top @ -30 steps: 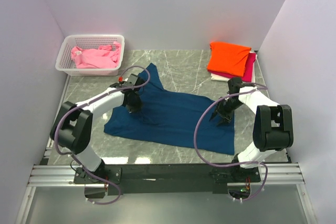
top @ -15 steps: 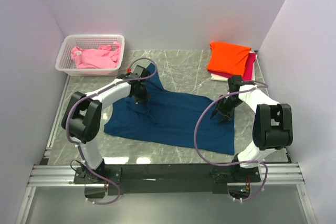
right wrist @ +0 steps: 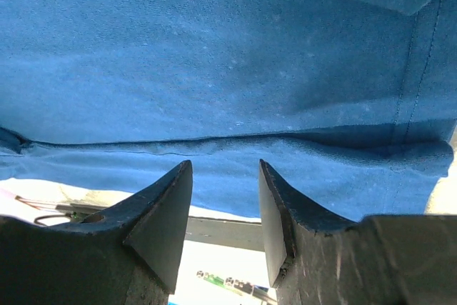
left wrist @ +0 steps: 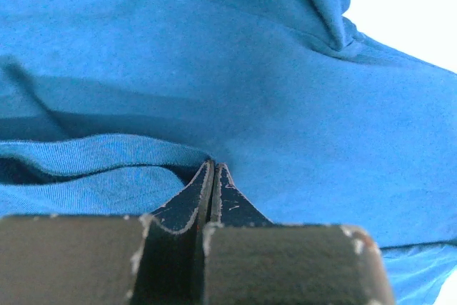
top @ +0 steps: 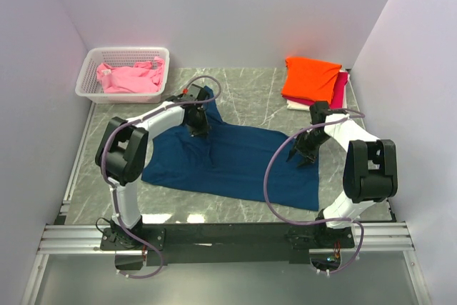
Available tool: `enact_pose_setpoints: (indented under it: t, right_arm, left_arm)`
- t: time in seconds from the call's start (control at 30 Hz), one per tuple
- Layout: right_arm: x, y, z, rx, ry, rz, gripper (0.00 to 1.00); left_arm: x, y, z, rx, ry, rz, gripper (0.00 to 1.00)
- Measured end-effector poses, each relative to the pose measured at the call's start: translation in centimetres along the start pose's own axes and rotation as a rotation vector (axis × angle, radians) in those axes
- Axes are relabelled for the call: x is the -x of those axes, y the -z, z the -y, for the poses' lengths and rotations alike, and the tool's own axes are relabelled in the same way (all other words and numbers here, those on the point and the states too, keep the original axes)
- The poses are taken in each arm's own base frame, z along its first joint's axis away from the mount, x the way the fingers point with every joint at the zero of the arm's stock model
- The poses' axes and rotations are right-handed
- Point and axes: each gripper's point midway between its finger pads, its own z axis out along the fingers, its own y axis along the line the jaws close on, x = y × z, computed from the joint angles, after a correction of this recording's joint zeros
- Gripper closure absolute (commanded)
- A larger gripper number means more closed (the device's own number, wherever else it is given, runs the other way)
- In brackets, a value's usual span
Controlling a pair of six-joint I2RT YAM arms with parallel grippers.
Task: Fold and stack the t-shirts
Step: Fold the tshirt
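A large navy t-shirt (top: 235, 158) lies spread across the middle of the table. My left gripper (top: 200, 128) is at its far left part, near the sleeve. In the left wrist view (left wrist: 213, 167) its jaws are pressed together, with a ribbed fold of the navy cloth (left wrist: 93, 155) running into the tips. My right gripper (top: 301, 155) is over the shirt's right part. It is open and empty (right wrist: 225, 176), with a seam of the navy cloth (right wrist: 228, 144) just beyond the tips. An orange t-shirt (top: 310, 78) lies folded on a magenta one (top: 340, 92) and a white one (top: 298, 105) at the back right.
A white lattice basket (top: 125, 51) stands at the back left with a crumpled pink t-shirt (top: 132, 78) inside. Purple walls close in the back and both sides. Grey marble table (top: 250, 94) shows between the basket and the stack.
My left gripper has moved away and to the right along the navy shirt, toward its far sleeve. My right gripper has shifted only slightly.
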Motion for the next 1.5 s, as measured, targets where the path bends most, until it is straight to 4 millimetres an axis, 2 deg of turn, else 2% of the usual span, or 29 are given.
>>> enact_pose_setpoints:
  t: [0.3,0.57,0.97,1.03,1.07,1.17,1.2,1.27,1.3,1.4,1.5]
  right_arm:
    - [0.2,0.0,0.0,-0.006,-0.001,0.002,0.51]
    - [0.4,0.0,-0.1,-0.006,0.000,0.002,0.51]
    - [0.3,0.0,-0.1,-0.007,-0.001,0.001,0.51]
    - [0.3,0.0,-0.1,-0.007,-0.001,0.001,0.51]
    - [0.3,0.0,-0.1,-0.007,-0.001,0.001,0.51]
    - [0.4,0.0,-0.1,-0.007,-0.001,0.001,0.51]
    - [0.4,0.0,-0.1,-0.007,-0.001,0.002,0.51]
    - [0.4,0.1,-0.1,-0.005,0.001,0.008,0.50]
    - [0.5,0.3,-0.2,-0.002,0.003,0.016,0.50]
    - [0.9,1.1,-0.6,0.019,0.017,0.059,0.50]
    - [1.5,2.0,-1.3,0.047,0.033,0.106,0.50]
  left_arm:
    - [-0.5,-0.6,1.0,-0.054,-0.040,-0.044,0.99]
    - [-0.3,-0.4,2.3,-0.104,-0.066,-0.057,0.99]
    - [-1.2,-1.1,3.2,-0.127,-0.085,-0.091,0.99]
    - [-1.3,-1.1,3.3,-0.129,-0.088,-0.096,0.96]
    - [-1.4,-1.1,3.3,-0.131,-0.089,-0.098,0.93]
    - [-1.3,-1.0,3.6,-0.141,-0.097,-0.095,0.68]
    - [-1.1,-0.9,3.8,-0.145,-0.098,-0.092,0.52]
    - [-0.5,-0.6,4.3,-0.156,-0.109,-0.074,0.38]
    - [0.0,-0.3,4.7,-0.161,-0.110,-0.064,0.27]
    - [1.8,0.7,5.9,-0.178,-0.117,-0.015,0.13]
    - [4.1,2.0,7.1,-0.189,-0.118,0.057,0.06]
